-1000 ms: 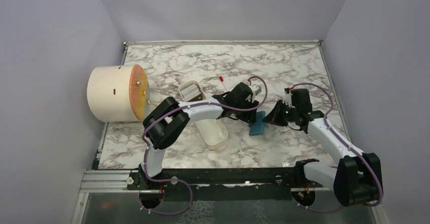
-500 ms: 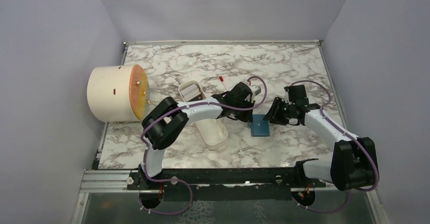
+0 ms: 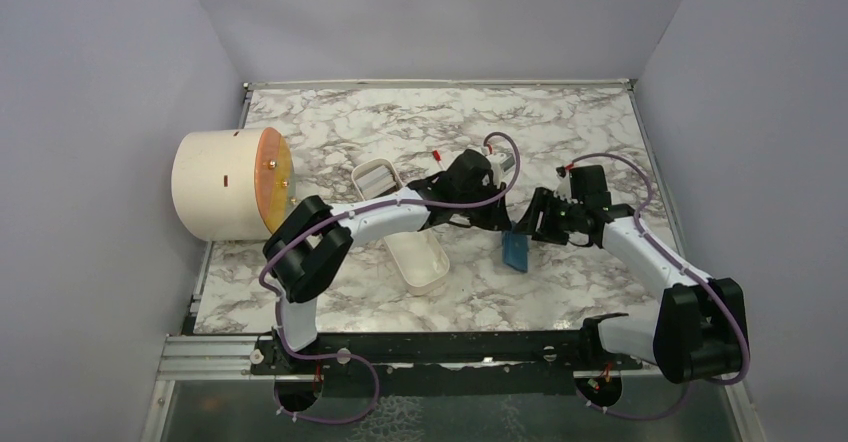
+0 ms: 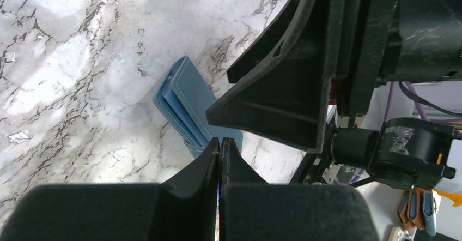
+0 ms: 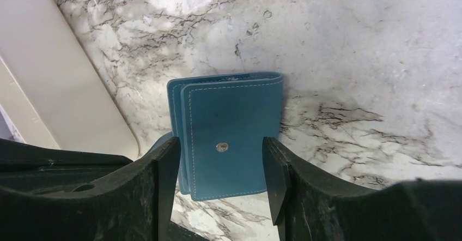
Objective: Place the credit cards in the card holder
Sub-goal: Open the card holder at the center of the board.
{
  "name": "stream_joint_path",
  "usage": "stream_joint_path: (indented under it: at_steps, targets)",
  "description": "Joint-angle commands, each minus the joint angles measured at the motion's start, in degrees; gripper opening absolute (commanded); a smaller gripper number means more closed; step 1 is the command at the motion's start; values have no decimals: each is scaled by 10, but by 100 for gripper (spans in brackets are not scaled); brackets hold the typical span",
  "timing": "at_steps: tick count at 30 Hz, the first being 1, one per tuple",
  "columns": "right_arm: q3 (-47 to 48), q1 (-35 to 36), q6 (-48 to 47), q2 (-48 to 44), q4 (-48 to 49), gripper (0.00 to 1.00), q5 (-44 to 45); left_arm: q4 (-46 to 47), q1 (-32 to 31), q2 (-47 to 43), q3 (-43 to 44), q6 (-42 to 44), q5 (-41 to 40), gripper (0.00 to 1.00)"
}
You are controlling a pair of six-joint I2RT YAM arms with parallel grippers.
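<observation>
Marble-patterned table (image 3: pixel 340 122), white veined with grey, boxed in by pale walls left, far and right. Carries at the left edge a cream cylinder (image 3: pixel 215 197) on its side, round orange face turned right. Just right of that, a long white oval tray (image 3: pixel 420 262) running near to far. Right of centre, a folded teal card holder (image 3: pixel 515 252) with a small round snap, tilted rather than flat on the marble.

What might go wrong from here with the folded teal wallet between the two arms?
1. The left gripper seems to pinch only a thin edge of the small teal-blue stitched card holder with shut jaws; it may slip free.
2. The right gripper straddles it, jaws open, close to the left one; the two could collide.
3. The holder looks folded shut, so cards cannot yet enter.
</observation>
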Motion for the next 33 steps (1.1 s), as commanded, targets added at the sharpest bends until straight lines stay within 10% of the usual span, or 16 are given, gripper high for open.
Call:
stream_joint_path:
  at_steps: [1,16,26,33]
  targets:
    - [-4,1,-14,6,13,58,-45,22,1,-28,17,-17,18,0]
    - [-17,1,-4,11,20,55,-21,27,1,-42,15,-26,6,0]
    - [-19,1,3,-3,1,24,74,-27,10,-42,14,36,-62,0]
    - [-11,1,10,2,3,30,92,-41,33,-34,3,53,-75,0]
